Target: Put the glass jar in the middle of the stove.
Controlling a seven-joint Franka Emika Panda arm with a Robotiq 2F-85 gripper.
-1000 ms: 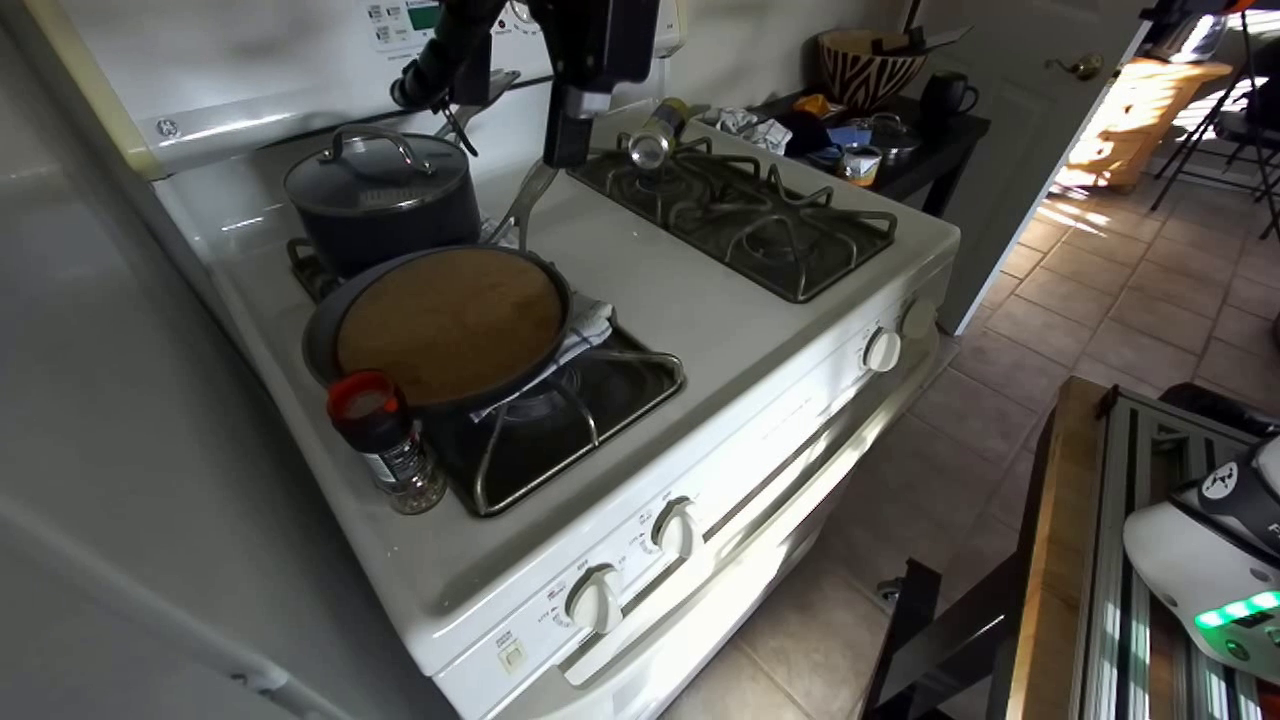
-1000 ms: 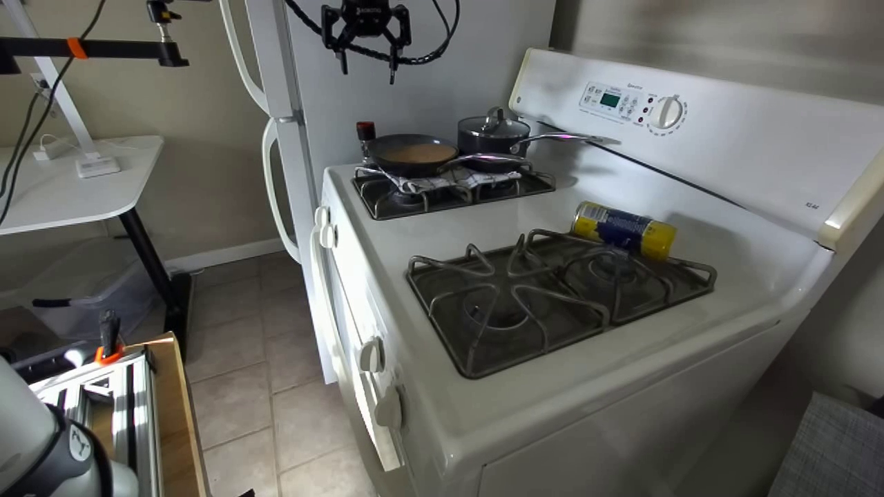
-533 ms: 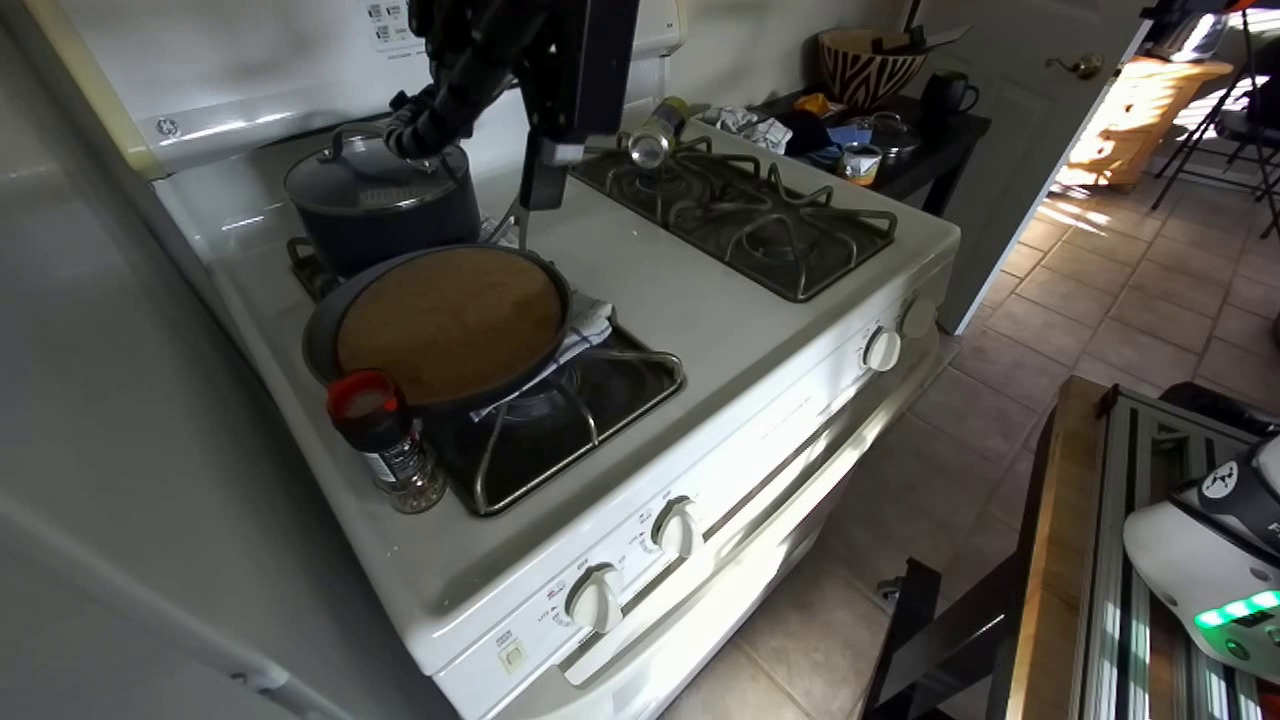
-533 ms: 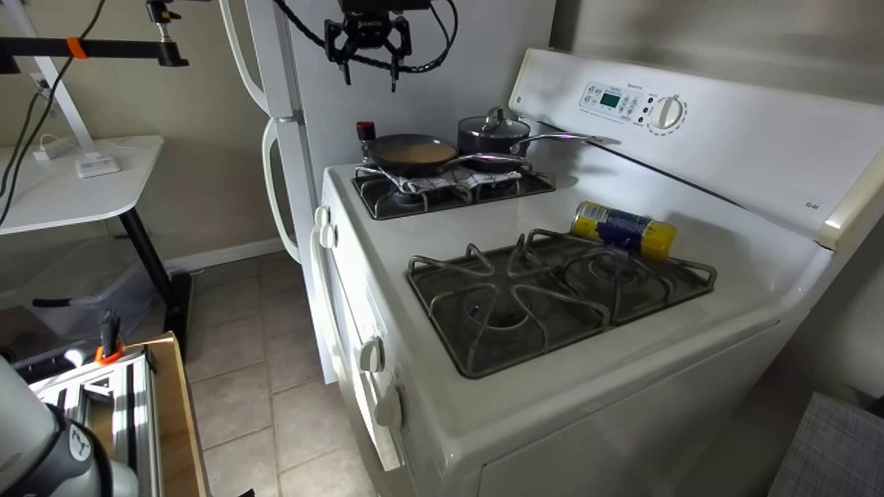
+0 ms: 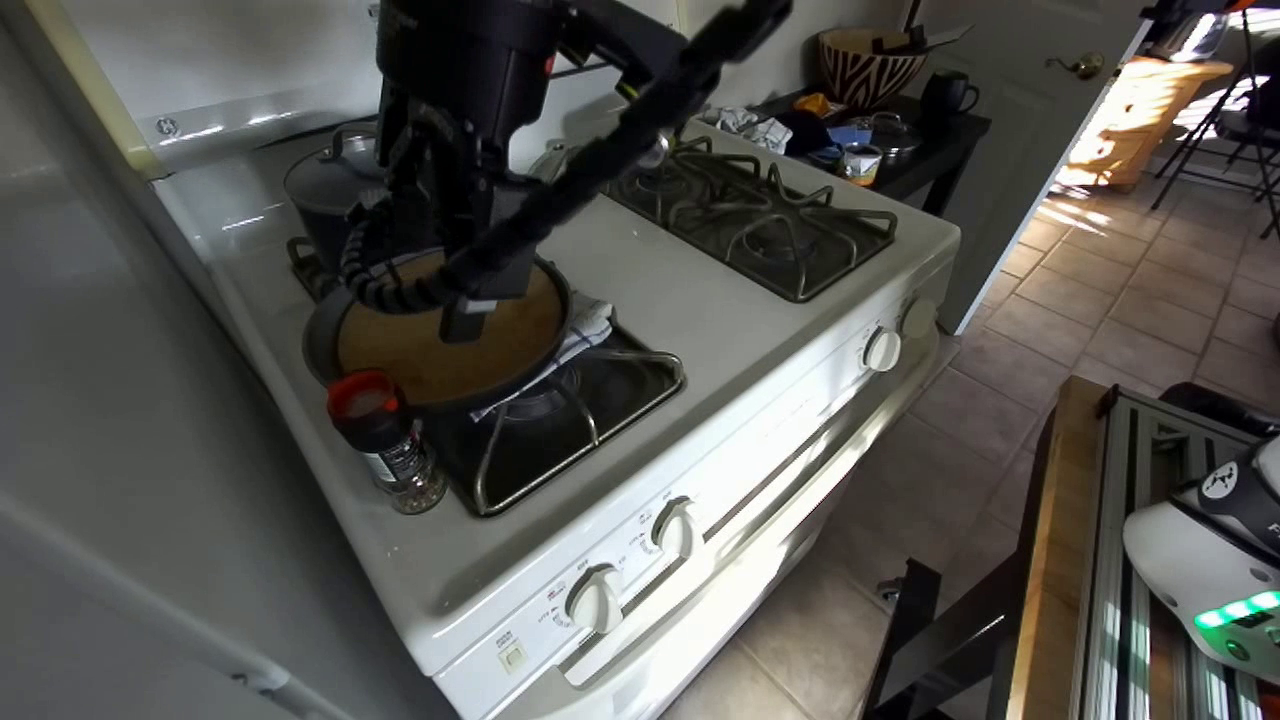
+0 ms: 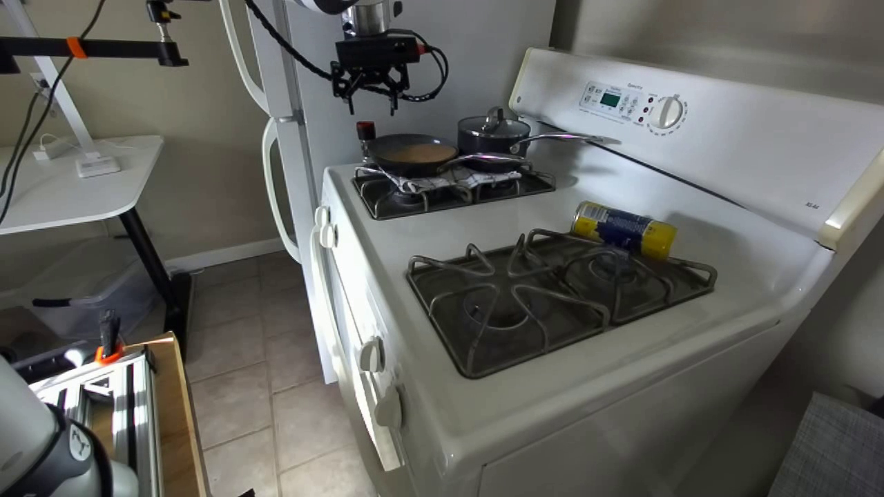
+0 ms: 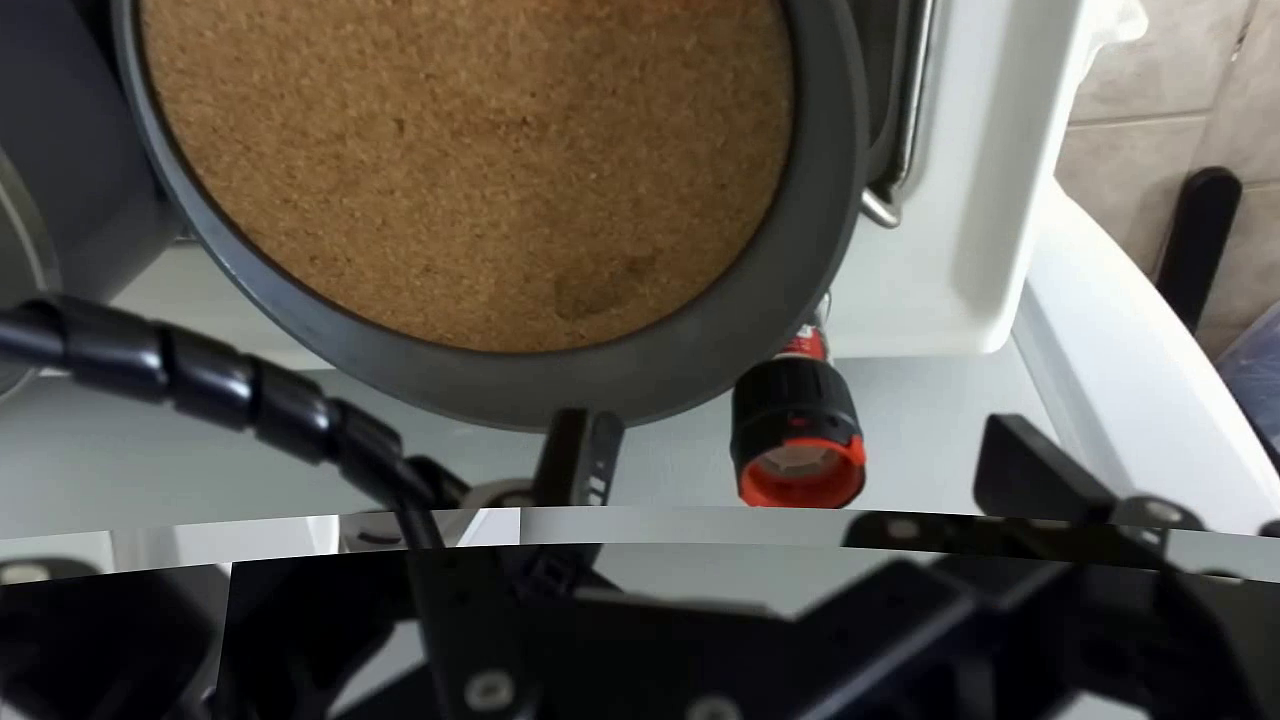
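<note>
Your gripper (image 6: 373, 107) hangs with jaws spread well apart, and your wrist view frames the red-topped glass jar (image 7: 797, 420) between them, label print too small to read. Jar's upright on the stove (image 5: 650, 270) below, just beside the frying pan (image 7: 832, 150). Farther off, the back panel (image 6: 753, 152) reads XL44, plus a round badge (image 5: 168, 127) that looks like GE.

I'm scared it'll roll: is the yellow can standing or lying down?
Lying down: the yellow can has its long side down, its ends facing sideways.
</note>
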